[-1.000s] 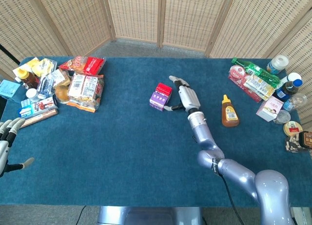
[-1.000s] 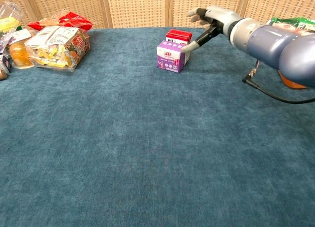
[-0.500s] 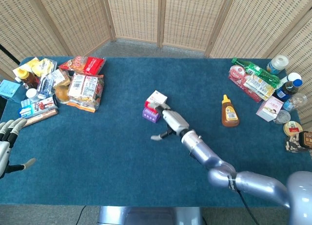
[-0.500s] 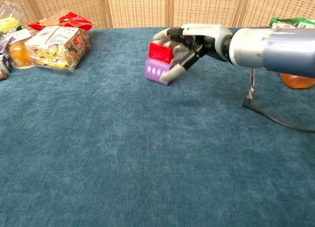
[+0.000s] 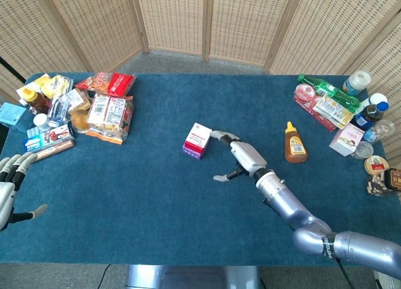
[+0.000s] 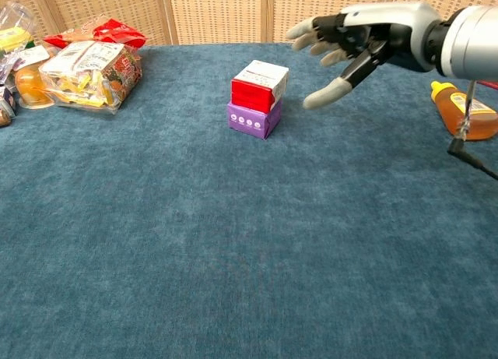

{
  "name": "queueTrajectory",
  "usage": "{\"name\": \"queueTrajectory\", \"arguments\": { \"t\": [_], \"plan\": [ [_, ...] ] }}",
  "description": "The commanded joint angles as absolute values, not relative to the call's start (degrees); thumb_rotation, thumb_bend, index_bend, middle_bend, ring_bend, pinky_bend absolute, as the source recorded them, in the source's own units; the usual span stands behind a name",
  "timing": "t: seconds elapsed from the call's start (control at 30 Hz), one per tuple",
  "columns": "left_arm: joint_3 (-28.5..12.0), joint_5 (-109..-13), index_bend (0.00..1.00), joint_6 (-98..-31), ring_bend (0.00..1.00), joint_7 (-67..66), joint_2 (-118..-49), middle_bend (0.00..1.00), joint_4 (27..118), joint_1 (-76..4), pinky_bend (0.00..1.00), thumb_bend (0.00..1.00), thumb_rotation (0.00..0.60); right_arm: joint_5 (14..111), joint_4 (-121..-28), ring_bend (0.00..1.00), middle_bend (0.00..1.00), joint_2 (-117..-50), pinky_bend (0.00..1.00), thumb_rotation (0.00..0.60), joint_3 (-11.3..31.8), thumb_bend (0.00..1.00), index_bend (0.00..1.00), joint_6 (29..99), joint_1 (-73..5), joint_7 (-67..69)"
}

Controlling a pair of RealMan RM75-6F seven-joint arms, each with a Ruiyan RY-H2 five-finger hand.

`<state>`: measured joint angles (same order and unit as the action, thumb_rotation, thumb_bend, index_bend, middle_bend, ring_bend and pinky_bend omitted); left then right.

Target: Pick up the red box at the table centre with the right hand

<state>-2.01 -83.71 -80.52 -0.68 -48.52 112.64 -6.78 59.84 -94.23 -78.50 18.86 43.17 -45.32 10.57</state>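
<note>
The right hand [image 6: 354, 43] has let go of the red box [image 6: 257, 86] and drawn back to its right, fingers spread and holding nothing, where half a second ago it was wrapped round the box. The red box now sits on top of the purple box [image 6: 253, 119] near the middle of the counter [image 6: 233, 242], seemingly a little askew. The left hand [image 5: 11, 185] hovers open at the counter's near left edge, well apart from the snack packets [image 5: 103, 107].
</note>
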Motion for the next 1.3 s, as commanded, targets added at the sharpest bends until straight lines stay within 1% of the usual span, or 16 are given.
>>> {"name": "queueTrajectory", "arguments": {
  "t": [0.03,0.1,0.27,0.47,0.63,0.87,1.07,1.3],
  "plan": [
    [-2.02,-83.59,0.00,-80.24,0.00,-1.05,-48.73,0.00,112.66,-6.99,0.00,0.17,0.600,59.45,-89.58,0.00,0.01,-80.47,0.00,0.600,19.09,0.12,0.02,43.35,-46.45,10.36],
    [-2.02,-83.52,0.00,-80.16,0.00,-1.31,-48.87,0.00,112.69,-7.05,0.00,0.17,0.600,58.49,-86.64,0.00,0.00,-81.93,0.00,0.600,19.54,0.12,0.00,42.68,-47.48,10.61],
    [-2.11,-82.93,0.00,-79.99,0.00,-1.66,-49.09,0.00,112.61,-7.14,0.00,0.17,0.600,54.60,-78.50,0.00,0.00,-86.97,0.00,0.600,20.92,0.12,0.00,40.56,-50.71,10.99],
    [-2.25,-82.33,0.00,-79.88,0.00,-1.58,-49.10,0.00,112.36,-7.19,0.00,0.17,0.600,48.65,-72.74,0.00,0.00,-91.37,0.00,0.600,22.49,0.12,0.00,38.97,-54.30,9.17],
    [-2.36,-81.95,0.00,-79.81,0.00,-1.43,-49.09,0.00,112.17,-7.23,0.00,0.17,0.600,44.07,-71.29,0.00,0.00,-93.12,0.00,0.600,22.21,0.12,0.00,38.38,-56.07,6.25],
    [-2.38,-81.61,0.00,-79.19,0.00,-1.75,-49.37,0.00,111.97,-7.56,0.00,0.17,0.600,39.54,-73.61,0.00,0.00,-93.86,0.00,0.600,21.78,0.12,0.00,39.65,-57.27,2.74],
    [-2.36,-81.61,0.00,-79.29,0.00,-1.98,-49.50,0.00,112.06,-7.55,0.00,0.17,0.600,36.12,-74.09,0.00,0.00,-94.88,0.00,0.600,22.28,0.12,0.00,41.09,-58.60,0.54],
    [-2.30,-81.72,0.00,-79.34,0.00,-1.91,-49.54,0.00,112.01,-7.54,0.00,0.17,0.600,34.39,-69.81,0.00,0.00,-97.74,0.00,0.600,23.26,0.14,0.00,42.36,-60.10,-0.52]
  ]
}}
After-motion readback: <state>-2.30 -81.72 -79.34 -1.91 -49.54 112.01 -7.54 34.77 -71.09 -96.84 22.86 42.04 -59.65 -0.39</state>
